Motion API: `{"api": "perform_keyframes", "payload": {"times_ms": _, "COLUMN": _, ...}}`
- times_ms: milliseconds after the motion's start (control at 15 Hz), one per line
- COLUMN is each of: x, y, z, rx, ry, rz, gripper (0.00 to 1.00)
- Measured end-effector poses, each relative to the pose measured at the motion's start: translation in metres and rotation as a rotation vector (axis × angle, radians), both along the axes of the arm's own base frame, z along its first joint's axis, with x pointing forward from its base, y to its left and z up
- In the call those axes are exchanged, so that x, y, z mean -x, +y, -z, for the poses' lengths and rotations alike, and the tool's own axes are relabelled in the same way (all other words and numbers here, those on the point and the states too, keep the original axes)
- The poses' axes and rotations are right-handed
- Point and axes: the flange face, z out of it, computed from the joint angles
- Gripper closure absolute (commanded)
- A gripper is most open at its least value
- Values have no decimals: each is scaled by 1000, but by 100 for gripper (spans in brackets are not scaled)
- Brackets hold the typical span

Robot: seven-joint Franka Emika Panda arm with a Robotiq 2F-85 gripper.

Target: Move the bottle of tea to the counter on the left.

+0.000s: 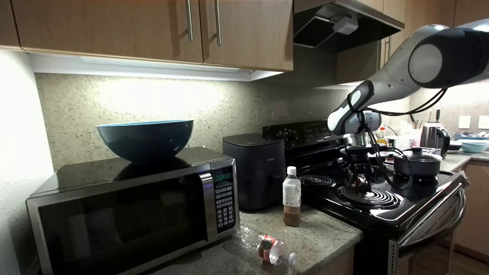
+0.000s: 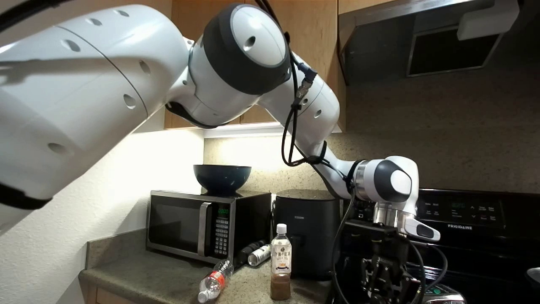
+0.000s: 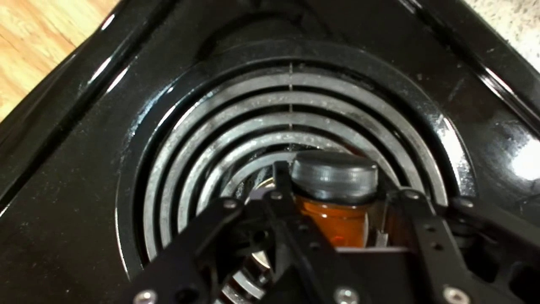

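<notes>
Your gripper [image 3: 334, 177] holds the dark-capped tea bottle [image 3: 333, 219] over the near coil burner [image 1: 373, 200], right of the speckled stone counter [image 1: 323, 233].

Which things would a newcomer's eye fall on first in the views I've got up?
Probably the bulky white-and-dark-grey robot arm arching across an exterior view. Next, the large glossy dark-blue bowl atop the black-and-silver microwave, shown in both exterior views. In the wrist view, the small amber-brown dark-capped bottle catches the eye between the jaws of the black gripper, over the grey metal coil burner.
</notes>
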Motion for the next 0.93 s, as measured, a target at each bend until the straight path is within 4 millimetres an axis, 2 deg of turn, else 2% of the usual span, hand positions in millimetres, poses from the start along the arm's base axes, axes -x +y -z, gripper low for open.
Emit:
{"api": "perform_keyframes", "payload": {"times_ms": 267, "x": -3, "y": 3, "z": -11, "rx": -13, "ry": -15, "rz": -37, "gripper": 80}}
{"api": "perform_keyframes", "payload": {"times_ms": 400, "x": -4, "y": 12, "z": -29, "rx": -42, "ry": -37, "rz": -100, "gripper": 80}}
{"api": "perform_keyframes", "payload": {"times_ms": 600, "x": 5, "y": 34, "z": -67, "rx": -99, "ry": -74, "rz": -198, "gripper": 80}}
{"api": "perform_keyframes", "payload": {"times_ms": 667, "x": 11, "y": 43, "z": -79, "rx": -127, "ry": -82, "rz": -227, "gripper": 55}}
{"api": "perform_keyframes", "payload": {"times_ms": 800, "x": 24, "y": 58, "z": -99, "rx": -181, "ry": -84, "rz": -270, "gripper": 55}}
{"api": "perform_keyframes", "payload": {"times_ms": 933, "x": 32, "y": 64, "z": -108, "rx": -192, "ry": -88, "rz": -279, "gripper": 55}}
